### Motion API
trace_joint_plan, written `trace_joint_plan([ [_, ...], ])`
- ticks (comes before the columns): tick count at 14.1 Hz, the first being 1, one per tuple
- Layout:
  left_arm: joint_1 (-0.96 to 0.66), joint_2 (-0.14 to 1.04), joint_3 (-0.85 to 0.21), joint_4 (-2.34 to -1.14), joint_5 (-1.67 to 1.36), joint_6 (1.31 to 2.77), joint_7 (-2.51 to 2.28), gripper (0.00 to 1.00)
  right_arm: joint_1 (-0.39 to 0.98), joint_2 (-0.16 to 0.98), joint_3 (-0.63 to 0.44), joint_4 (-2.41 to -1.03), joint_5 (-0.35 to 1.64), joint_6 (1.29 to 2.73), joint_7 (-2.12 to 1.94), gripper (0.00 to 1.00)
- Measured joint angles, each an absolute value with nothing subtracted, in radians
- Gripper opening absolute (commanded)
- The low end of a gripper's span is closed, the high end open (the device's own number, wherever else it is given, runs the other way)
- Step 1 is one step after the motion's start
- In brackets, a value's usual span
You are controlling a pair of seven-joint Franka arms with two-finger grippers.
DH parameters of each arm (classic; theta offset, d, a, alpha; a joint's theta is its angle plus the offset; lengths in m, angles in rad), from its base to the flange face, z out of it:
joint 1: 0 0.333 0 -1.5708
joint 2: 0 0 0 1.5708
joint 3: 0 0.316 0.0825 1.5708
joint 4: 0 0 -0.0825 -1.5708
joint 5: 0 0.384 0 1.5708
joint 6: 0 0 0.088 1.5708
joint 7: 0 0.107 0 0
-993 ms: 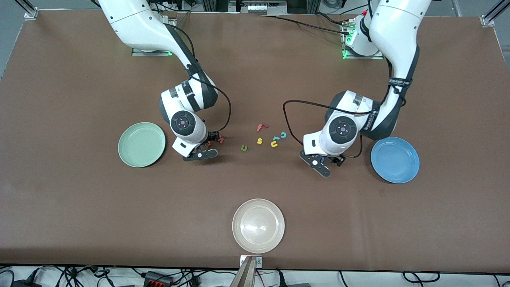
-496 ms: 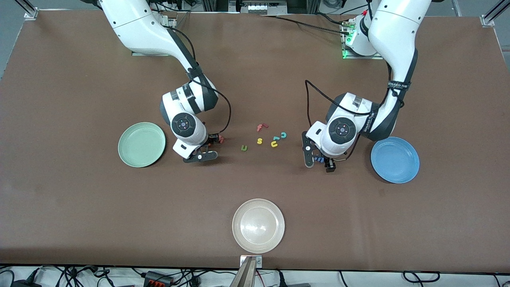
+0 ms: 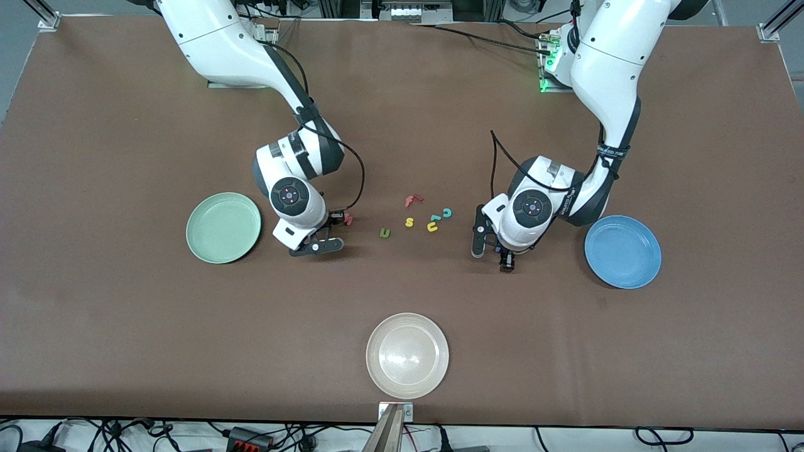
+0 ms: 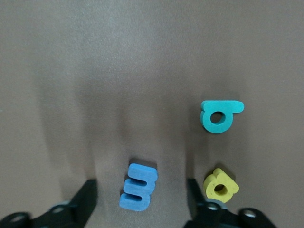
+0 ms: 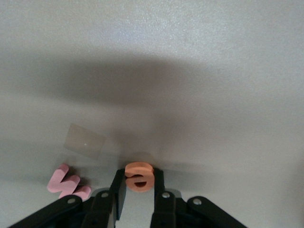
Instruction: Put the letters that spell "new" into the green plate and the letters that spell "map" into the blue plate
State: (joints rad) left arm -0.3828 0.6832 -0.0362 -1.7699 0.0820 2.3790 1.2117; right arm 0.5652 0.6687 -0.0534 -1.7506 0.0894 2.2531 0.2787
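1. Right gripper [image 5: 138,190] clamped on orange e [image 5: 138,177], low at table beside green plate [image 3: 223,227]; pink w [image 5: 68,182] lies just beside it.
2. Left gripper [image 4: 141,194] fingers apart, straddling blue m [image 4: 138,186], not touching; near blue plate [image 3: 622,251].
3. Yellow a [image 4: 221,185] and teal p [image 4: 220,116] lie by the m.
4. Green n [image 3: 385,233] lies btwn both grippers.

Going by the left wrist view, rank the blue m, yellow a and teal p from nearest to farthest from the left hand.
1. Blue m: on the table between the open fingers of the left hand.
2. Yellow a: just outside one finger.
3. Teal p: farthest, out ahead of that finger.
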Motion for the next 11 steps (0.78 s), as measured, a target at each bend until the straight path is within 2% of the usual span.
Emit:
trace_joint_plan([
  [3, -0.383, 0.679, -0.036, -1.767, 0.082, 2.385, 1.217, 0.17, 0.563, 0.665, -0.060, -1.745, 0.089, 2.250, 0.279, 0.06],
  [4, -0.383, 0.679, -0.036, -1.767, 0.082, 2.386, 1.219, 0.14, 0.557, 0.654, -0.071, -1.737, 0.089, 2.229, 0.279, 0.06],
  [7, -0.382, 0.677, -0.036, -1.767, 0.082, 2.385, 1.221, 0.14, 0.508, 0.575, -0.146, -1.733, 0.086, 2.090, 0.224, 0.06],
  [9, -0.380, 0.668, -0.036, -1.758, 0.082, 2.368, 1.221, 0.14, 0.470, 0.516, -0.222, -1.775, 0.086, 2.051, 0.123, 0.06],
  [11, -0.373, 0.623, -0.034, -1.740, 0.082, 2.264, 1.214, 0.14, 0.445, 0.486, -0.271, -1.832, 0.086, 2.050, 0.065, 0.06],
])
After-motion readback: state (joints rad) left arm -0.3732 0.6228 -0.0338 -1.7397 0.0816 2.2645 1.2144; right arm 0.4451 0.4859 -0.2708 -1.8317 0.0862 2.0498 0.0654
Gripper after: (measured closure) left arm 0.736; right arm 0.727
